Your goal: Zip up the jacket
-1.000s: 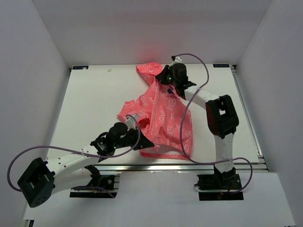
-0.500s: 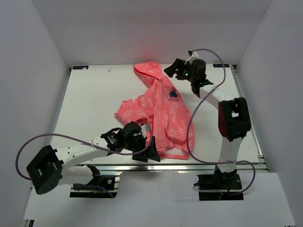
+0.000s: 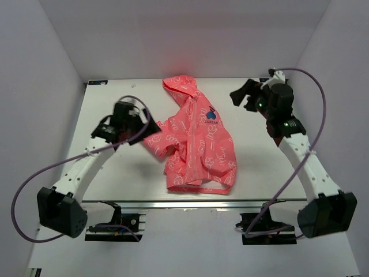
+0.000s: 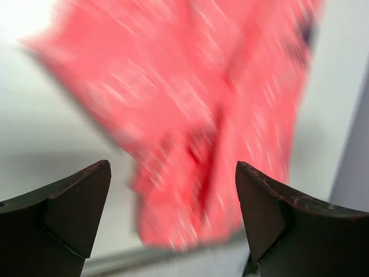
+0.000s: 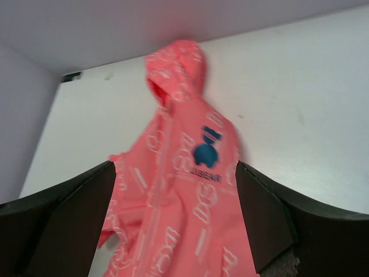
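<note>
The coral-pink jacket [image 3: 199, 138] lies flat mid-table, hood [image 3: 180, 86] toward the back, dark blue logo [image 3: 211, 115] on the chest. Its pale zipper strip [image 5: 157, 187] runs down the front from the hood. My left gripper [image 3: 151, 131] hovers at the jacket's left sleeve, open, with nothing between its fingers. In the left wrist view the left gripper [image 4: 173, 165] looks onto the blurred jacket [image 4: 213, 115]. My right gripper [image 3: 241, 95] hangs open to the right of the hood, apart from the fabric. The right gripper [image 5: 176, 165] frames the jacket [image 5: 190, 219] and its logo [image 5: 206, 151].
The white table [image 3: 115, 167] is walled on three sides. A metal rail [image 3: 202, 202] runs along its near edge. Purple cables [image 3: 34, 179] loop off both arms. Small dark markers [image 3: 97, 82] sit at the back corners.
Both grippers have gone from shut to open and left the jacket. The left arm swung from the near hem up to the left sleeve; the right arm drew back to the right.
</note>
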Controlling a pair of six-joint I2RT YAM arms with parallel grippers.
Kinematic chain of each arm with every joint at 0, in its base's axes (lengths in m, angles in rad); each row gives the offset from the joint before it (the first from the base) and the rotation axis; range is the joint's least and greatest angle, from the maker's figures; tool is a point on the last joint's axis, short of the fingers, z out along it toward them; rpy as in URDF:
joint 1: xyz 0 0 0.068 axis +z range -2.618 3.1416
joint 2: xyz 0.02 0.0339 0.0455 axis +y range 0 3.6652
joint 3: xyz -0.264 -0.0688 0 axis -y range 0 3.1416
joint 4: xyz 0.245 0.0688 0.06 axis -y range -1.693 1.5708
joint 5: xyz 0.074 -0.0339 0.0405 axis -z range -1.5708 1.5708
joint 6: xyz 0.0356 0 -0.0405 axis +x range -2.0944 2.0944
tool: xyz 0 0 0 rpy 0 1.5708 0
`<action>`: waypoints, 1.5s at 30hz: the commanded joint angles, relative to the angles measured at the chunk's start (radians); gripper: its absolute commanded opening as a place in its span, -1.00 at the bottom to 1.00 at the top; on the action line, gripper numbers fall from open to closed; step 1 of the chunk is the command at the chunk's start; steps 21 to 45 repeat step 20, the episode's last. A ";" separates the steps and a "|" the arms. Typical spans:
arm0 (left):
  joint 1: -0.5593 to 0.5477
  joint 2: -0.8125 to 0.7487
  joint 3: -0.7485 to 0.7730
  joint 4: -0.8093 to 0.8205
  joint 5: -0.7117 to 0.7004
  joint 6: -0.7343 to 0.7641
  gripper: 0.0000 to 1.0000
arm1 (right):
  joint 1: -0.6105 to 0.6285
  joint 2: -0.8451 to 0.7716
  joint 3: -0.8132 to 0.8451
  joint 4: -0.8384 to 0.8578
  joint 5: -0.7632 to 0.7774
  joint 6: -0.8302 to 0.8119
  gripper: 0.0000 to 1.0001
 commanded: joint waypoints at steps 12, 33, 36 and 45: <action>0.578 0.200 0.124 0.114 -0.040 0.109 0.96 | -0.017 -0.401 -0.243 -0.407 0.525 -0.037 0.79; 0.598 0.071 0.052 0.145 -0.090 0.132 0.96 | -0.018 -0.427 -0.279 -0.400 0.533 -0.014 0.79; 0.598 0.071 0.052 0.145 -0.090 0.132 0.96 | -0.018 -0.427 -0.279 -0.400 0.533 -0.014 0.79; 0.598 0.071 0.052 0.145 -0.090 0.132 0.96 | -0.018 -0.427 -0.279 -0.400 0.533 -0.014 0.79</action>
